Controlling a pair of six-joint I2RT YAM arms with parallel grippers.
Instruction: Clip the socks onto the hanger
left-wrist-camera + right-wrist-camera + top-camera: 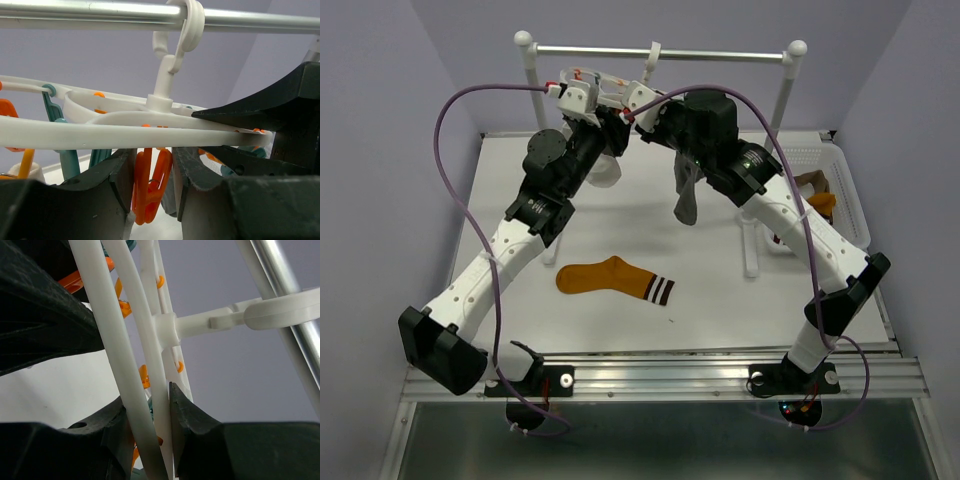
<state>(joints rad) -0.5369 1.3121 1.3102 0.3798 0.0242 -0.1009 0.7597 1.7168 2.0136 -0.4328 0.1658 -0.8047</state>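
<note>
Hanging by its hook (192, 20) from the metal rail (100, 12) at the back of the tabletop (650, 330), the hanger (100, 132) sits between the two raised arms, which meet at it from either side.

The left fingers (112, 185) stand partly closed just under the white ring. An orange clip (150, 195) is pinched between them, with each pad against one side of the clip. Teal clips dangle from the ring just to the left.

The right fingers (192, 415) are closed on the hanger itself, with two of its white bars squeezed between the pads.

From above, a grey sock (686, 195) hangs below the right arm. Its top is hidden behind the wrist, so what holds it cannot be told. A white sock (605, 172) hangs in the same way under the left wrist.

A mustard-orange sock (610, 278) with brown stripes at its cuff lies flat on the tabletop, between the arms and well apart from the hanger.

At the right edge stands a white perforated basket (850, 190), and more socks (820, 200) show inside it.
</note>
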